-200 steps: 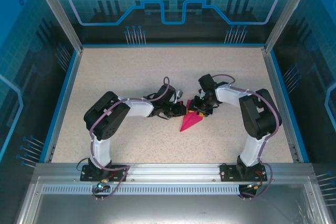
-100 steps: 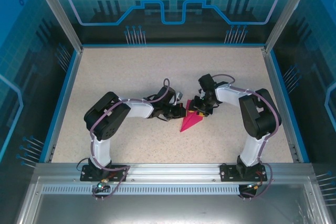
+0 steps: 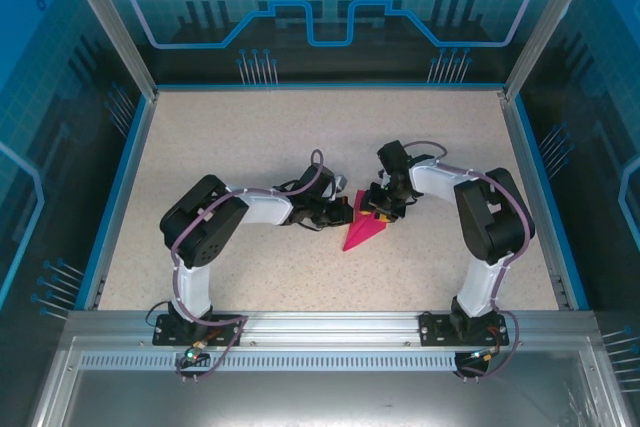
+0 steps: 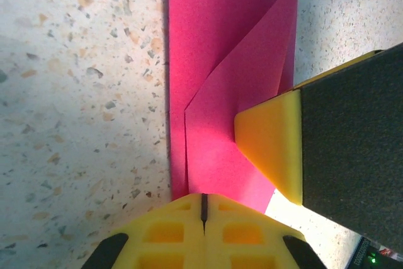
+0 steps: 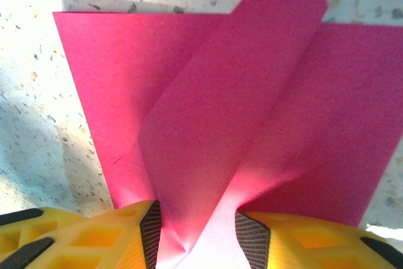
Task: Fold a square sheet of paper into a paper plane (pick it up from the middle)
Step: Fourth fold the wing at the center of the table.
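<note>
Surface [image 3: 250,137], speckled and walled in blue panels, carries the plane [image 3: 364,234] at its middle. The plane's raised centre fold is between the right tool's open fingers. The left tool [image 4: 252,174] is closed over one wing. A tug could tear or unfold the creases.

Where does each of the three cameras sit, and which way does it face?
Top external: above and behind the arms, looking down on the table; both arms with their bases show, the paper plane between them.
Left wrist: on the left arm, facing the tabletop; its yellow fingers touch the pink paper.
Right wrist: on the right arm, looking down; the right pincer is open around a raised fold.
Shared: both wrist views show the same paper.
</note>
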Controlling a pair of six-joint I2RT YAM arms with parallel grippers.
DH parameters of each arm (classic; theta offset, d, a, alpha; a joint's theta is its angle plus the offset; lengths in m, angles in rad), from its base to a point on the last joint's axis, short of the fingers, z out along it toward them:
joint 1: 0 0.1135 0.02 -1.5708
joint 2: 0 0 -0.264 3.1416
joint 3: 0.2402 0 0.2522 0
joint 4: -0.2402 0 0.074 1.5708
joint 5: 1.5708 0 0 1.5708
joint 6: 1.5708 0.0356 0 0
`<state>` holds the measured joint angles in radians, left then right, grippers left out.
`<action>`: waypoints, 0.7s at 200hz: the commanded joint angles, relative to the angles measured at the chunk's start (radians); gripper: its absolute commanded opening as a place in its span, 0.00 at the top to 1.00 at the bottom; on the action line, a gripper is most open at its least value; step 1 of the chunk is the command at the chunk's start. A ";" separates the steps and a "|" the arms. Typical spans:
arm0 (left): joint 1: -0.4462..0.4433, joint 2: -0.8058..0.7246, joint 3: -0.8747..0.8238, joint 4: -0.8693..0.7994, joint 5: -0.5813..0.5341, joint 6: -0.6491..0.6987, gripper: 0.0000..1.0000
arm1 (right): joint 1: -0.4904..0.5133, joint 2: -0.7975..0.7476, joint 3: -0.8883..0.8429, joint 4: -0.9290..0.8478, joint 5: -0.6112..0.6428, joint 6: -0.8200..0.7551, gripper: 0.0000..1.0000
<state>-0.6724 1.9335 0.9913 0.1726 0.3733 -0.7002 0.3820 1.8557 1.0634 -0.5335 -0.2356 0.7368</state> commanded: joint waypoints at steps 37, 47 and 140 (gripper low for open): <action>-0.004 -0.087 -0.025 0.031 0.020 -0.018 1.00 | 0.031 0.183 -0.081 0.022 0.159 -0.010 0.55; -0.006 -0.083 -0.031 0.044 0.035 -0.029 1.00 | 0.031 0.185 -0.079 0.021 0.157 -0.010 0.55; -0.019 -0.042 -0.022 0.067 0.085 -0.038 1.00 | 0.033 0.188 -0.074 0.020 0.154 -0.005 0.52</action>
<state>-0.6857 1.8725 0.9638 0.2234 0.4206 -0.7345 0.3840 1.8637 1.0779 -0.5499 -0.2356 0.7376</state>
